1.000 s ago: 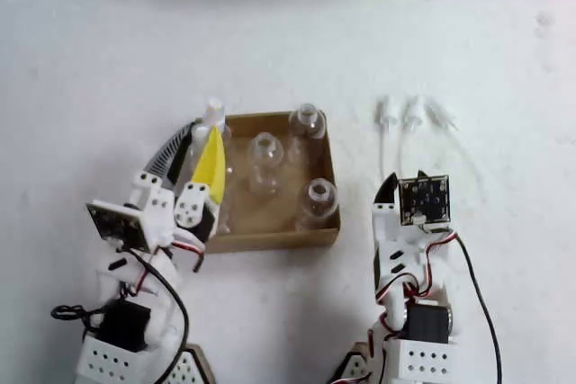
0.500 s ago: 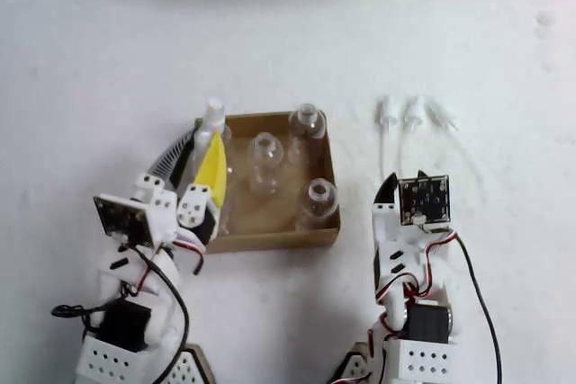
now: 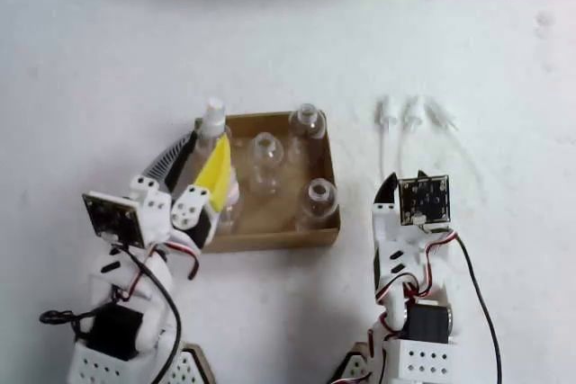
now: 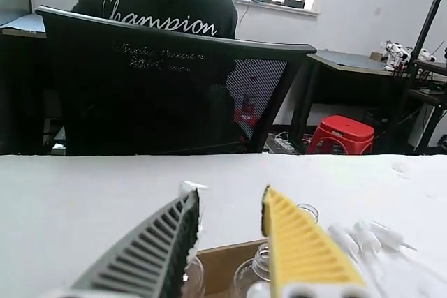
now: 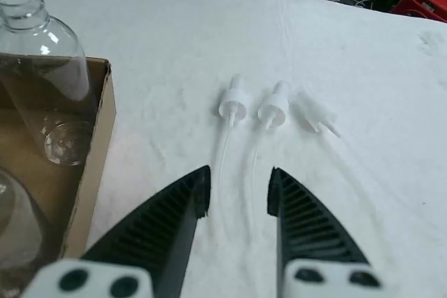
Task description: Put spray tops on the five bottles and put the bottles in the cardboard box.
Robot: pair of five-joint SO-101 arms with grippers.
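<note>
The left gripper (image 3: 204, 138), one ribbed grey finger and one yellow, hangs over the left wall of the shallow brown cardboard box (image 3: 270, 240) with its fingers parted. A clear plastic bottle wearing a white spray top (image 3: 213, 116) stands just at their tips inside that wall; whether it touches them cannot be told. Three uncapped clear bottles (image 3: 265, 152) stand farther right in the box. The black-fingered right gripper (image 5: 237, 176) lies low on the white table (image 3: 108, 69) beside the box, jaws apart and empty. Three loose white spray tops (image 5: 274, 108) lie just ahead of it.
</note>
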